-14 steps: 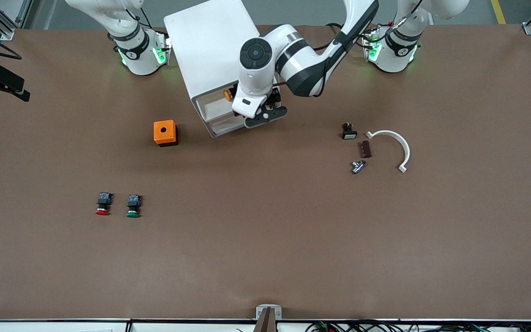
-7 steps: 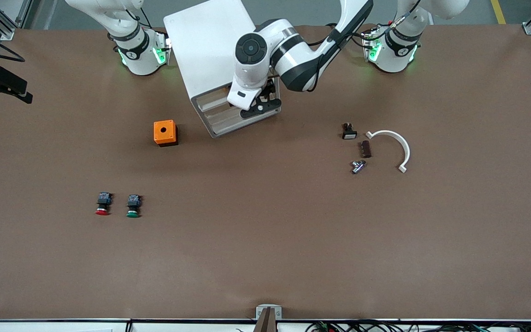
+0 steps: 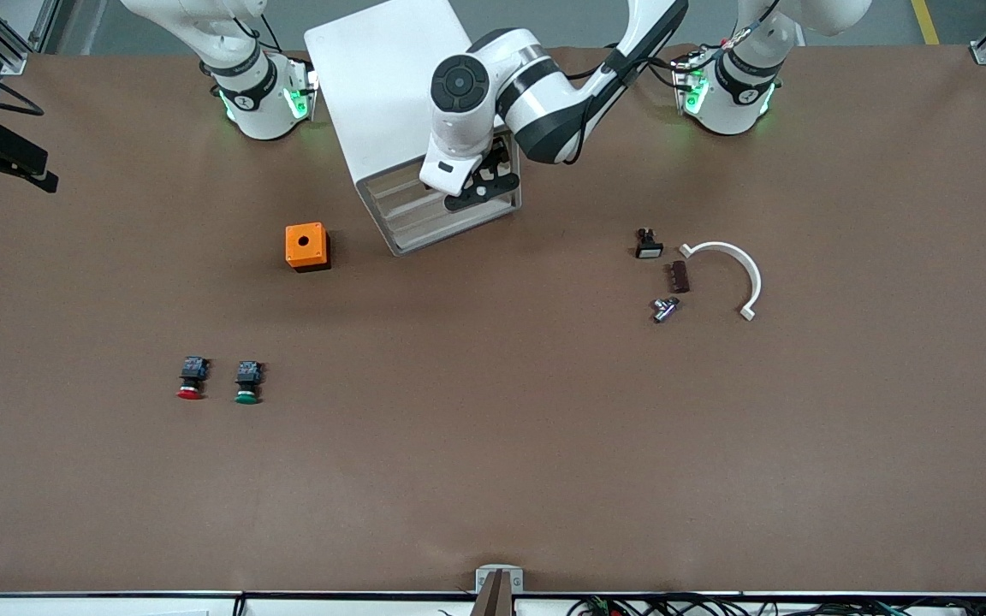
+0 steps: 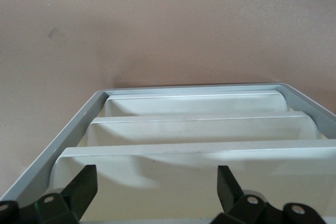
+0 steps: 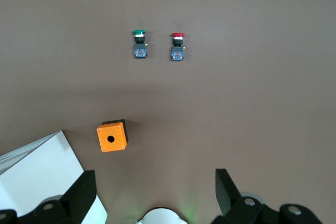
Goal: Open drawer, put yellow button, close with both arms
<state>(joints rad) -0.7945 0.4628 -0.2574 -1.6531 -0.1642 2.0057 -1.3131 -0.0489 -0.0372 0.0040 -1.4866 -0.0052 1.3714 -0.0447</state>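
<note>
The left arm's black two-finger gripper (image 3: pixel 483 181) stands spread wide and empty against the front of the big white boxy cabinet (image 3: pixel 390 94). In the left wrist view its fingers (image 4: pixel 84 190) flank the top cream drawer front (image 4: pixel 173 169), with two more fronts stepped below, all looking flush. The shallow white drawer (image 3: pixel 424 201) therefore seems pushed in, or nearly so; whether the hand actually touches it cannot be told.

The small yellow-capped push-button is nowhere in sight. It probably lies inside that drawer, though nothing here confirms this.

Toward the right arm's end from this gripper sits a small orange box with a hole (image 3: pixel 305 246). Nearer the front camera lie a red-capped button (image 3: pixel 191 377) and a green-capped button (image 3: pixel 246 382).

The right arm's black gripper (image 5: pixel 152 195) waits high above the table near its base, fingers wide apart, nothing between them.

The drawer is likely light, stiff plastic that slides easily. A flat push at the middle of its smooth front should serve best, since an off-centre shove could skew it or shift the whole cabinet.
</note>
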